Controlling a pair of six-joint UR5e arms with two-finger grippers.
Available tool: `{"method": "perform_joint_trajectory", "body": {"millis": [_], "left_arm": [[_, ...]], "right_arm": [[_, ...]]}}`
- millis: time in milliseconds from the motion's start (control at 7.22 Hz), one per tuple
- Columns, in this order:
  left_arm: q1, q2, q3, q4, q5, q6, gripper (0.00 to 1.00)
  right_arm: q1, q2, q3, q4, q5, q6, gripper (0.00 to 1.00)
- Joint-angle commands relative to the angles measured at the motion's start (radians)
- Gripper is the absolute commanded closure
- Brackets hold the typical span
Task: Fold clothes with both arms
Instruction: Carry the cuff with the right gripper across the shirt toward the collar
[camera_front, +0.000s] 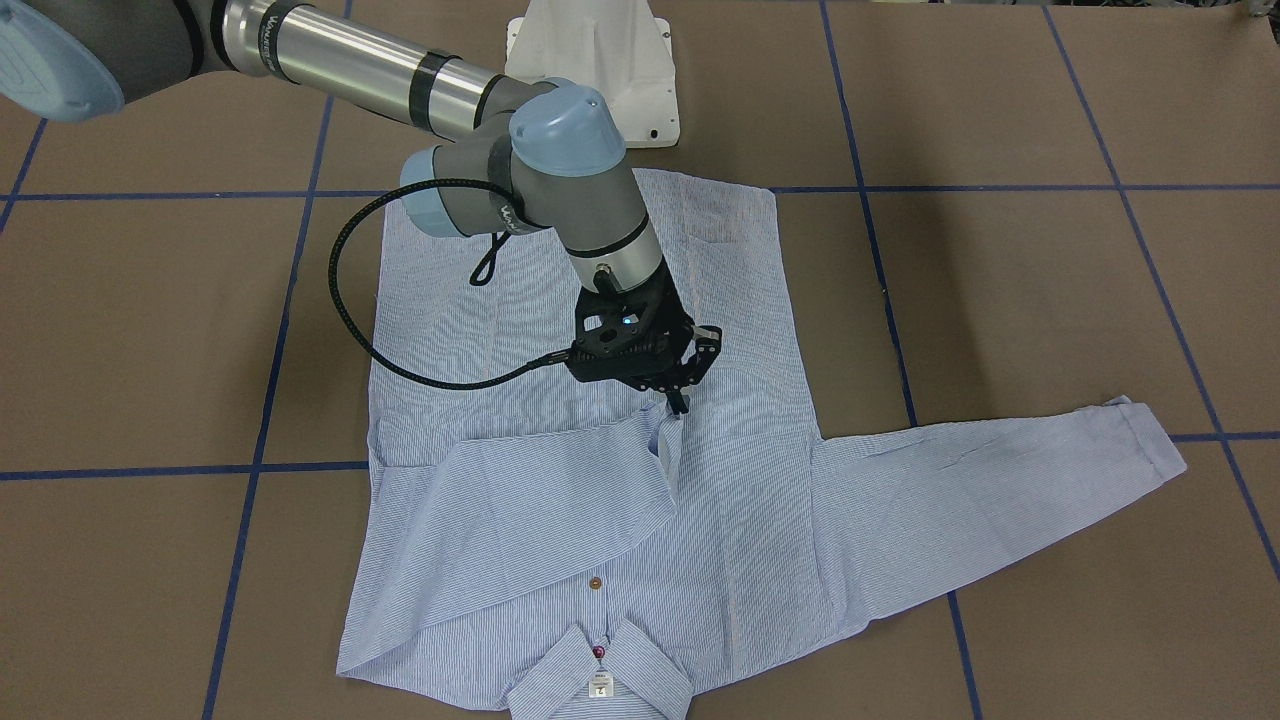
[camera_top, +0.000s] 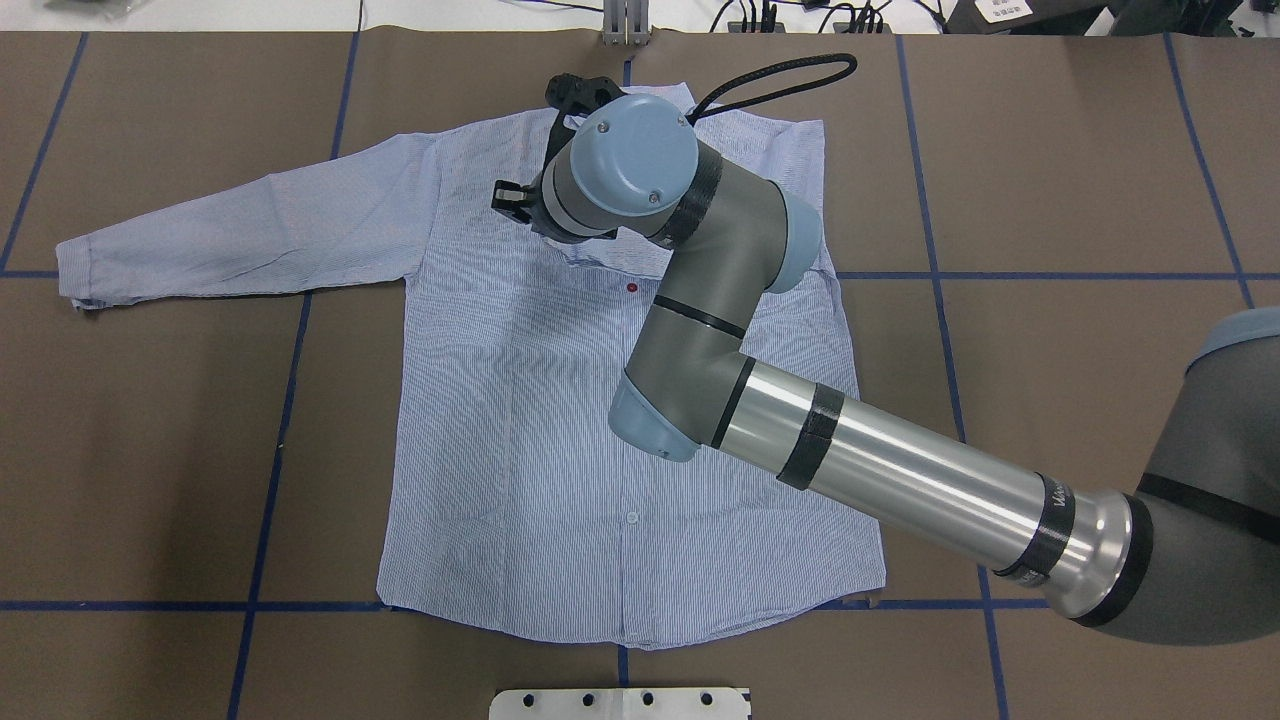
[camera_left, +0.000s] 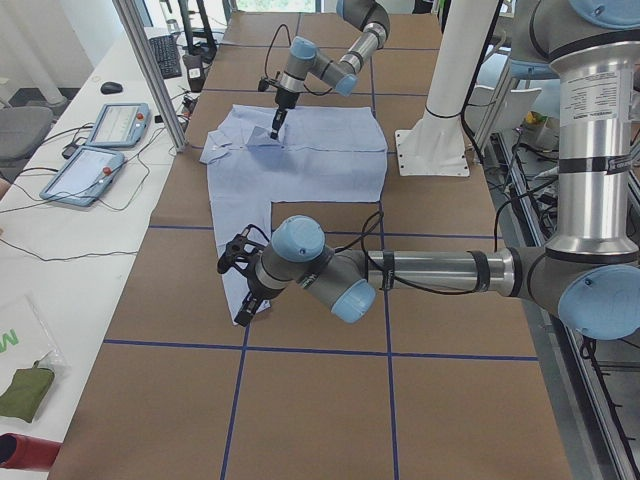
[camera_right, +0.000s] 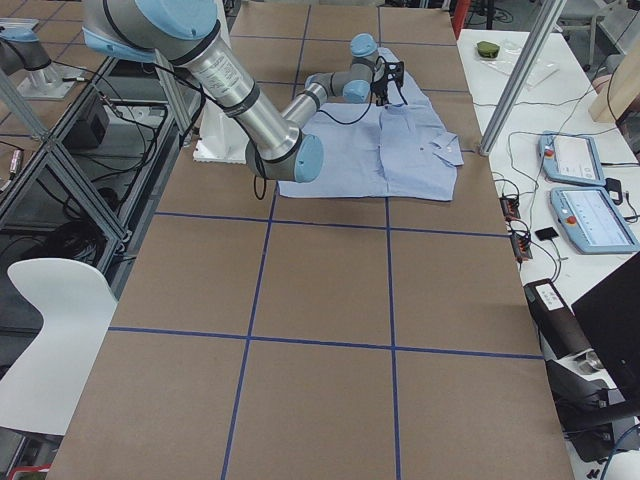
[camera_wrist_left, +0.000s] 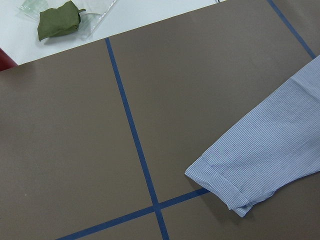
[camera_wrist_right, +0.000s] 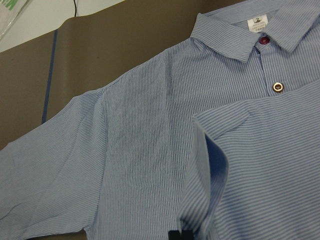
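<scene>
table (camera_top: 1050, 150): brown paper top, gridded with blue tape (camera_top: 290, 400); white pedestal (camera_front: 600, 60) at the robot's edge.
shirt (camera_top: 520, 450): blue-and-white striped, flat on the paper, front up; hem near the pedestal, collar (camera_front: 650, 680) at the far edge.
collar detail: white neck label (camera_front: 600, 684) inside; 1 dark red button (camera_front: 599, 652) just beside it.
spread sleeve (camera_front: 990, 480): stretched straight out to the robot's left, flat; its cuff (camera_wrist_left: 220, 182) lies over a tape line.
folded sleeve (camera_front: 540, 510): laid in over the chest, ending past the shirt's middle.
right arm (camera_top: 900, 470): reaches in across the shirt, wrist pointing down.
right gripper (camera_front: 678, 403): fingers pinched together on the end of the folded sleeve, which stands slightly raised off the shirt front.
left arm (camera_left: 440, 270): stretched low along the table toward the spread sleeve.
left gripper (camera_left: 245, 312): above the paper, close to the spread sleeve's cuff; clenched or released, cannot tell.
side bench: 2 teach pendants (camera_right: 590, 215); green cloth (camera_wrist_left: 59, 24) in a clear bag.
</scene>
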Motion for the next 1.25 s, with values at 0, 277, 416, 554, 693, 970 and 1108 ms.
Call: {"method": "perform_joint_trajectory", "body": {"millis": [0,277,416,554,693,970,1108], "left_arm": [[0.0,0.0,-0.001,0.0,-0.011,0.0,0.0],[0.0,0.0,0.001,-0.002,-0.028,0.0,0.0],[0.0,0.0,0.001,-0.002,-0.028,0.0,0.0],[0.0,0.0,-0.001,-0.002,-0.028,0.0,0.0],[0.0,0.0,-0.001,-0.002,-0.03,0.002,0.0],[-0.001,0.003,-0.002,-0.003,-0.083,0.0,0.0],[0.0,0.002,-0.004,-0.003,-0.088,-0.001,0.0]], "right_arm": [[-0.001,0.033,-0.033,0.0,-0.02,0.001,1.0],[-0.001,0.041,-0.052,0.002,-0.026,0.001,1.0],[-0.001,0.053,-0.073,0.002,-0.042,0.002,0.98],[-0.001,0.085,-0.116,0.002,-0.046,0.032,0.59],[-0.001,0.109,-0.147,0.002,-0.048,0.051,0.26],[-0.006,0.13,-0.155,0.002,-0.049,0.095,0.01],[-0.004,0.131,-0.15,0.0,-0.049,0.129,0.01]]}}
